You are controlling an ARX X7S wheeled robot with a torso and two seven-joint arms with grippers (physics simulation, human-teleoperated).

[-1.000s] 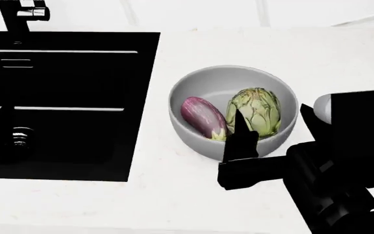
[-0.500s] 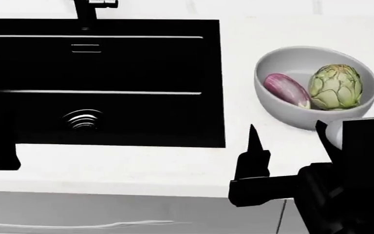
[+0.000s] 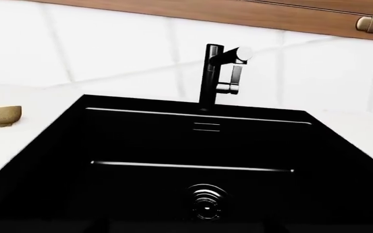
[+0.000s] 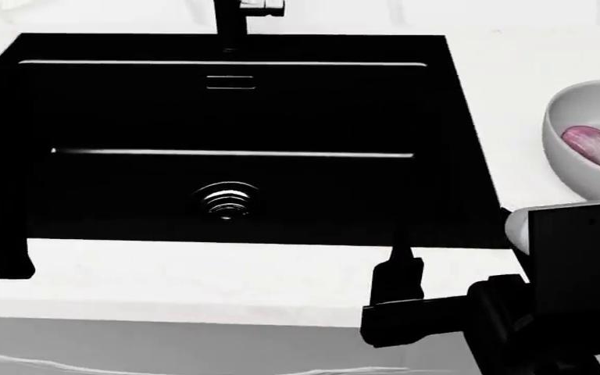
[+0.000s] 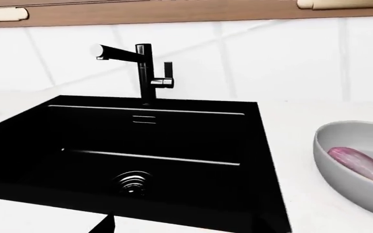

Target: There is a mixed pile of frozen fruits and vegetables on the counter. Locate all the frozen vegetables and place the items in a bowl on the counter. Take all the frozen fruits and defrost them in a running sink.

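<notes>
I'm looking down into the black sink (image 4: 227, 133), its drain (image 4: 228, 201) bare. The eggplant (image 4: 597, 148) is lying in the grey bowl (image 4: 566, 160) on the counter (image 4: 227, 277) beside the basin. The kiwi half (image 3: 2, 115) is sitting past the far side. My right gripper (image 4: 396, 273) is hovering over the front rim; I can't tell its opening

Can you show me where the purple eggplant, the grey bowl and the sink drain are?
eggplant (image 5: 360, 166): right wrist view, on the middle of its purple skin.
bowl (image 5: 342, 180): right wrist view, on its grey outer wall.
drain (image 4: 227, 200): head view, on the ribbed metal ring in the sink floor.
</notes>
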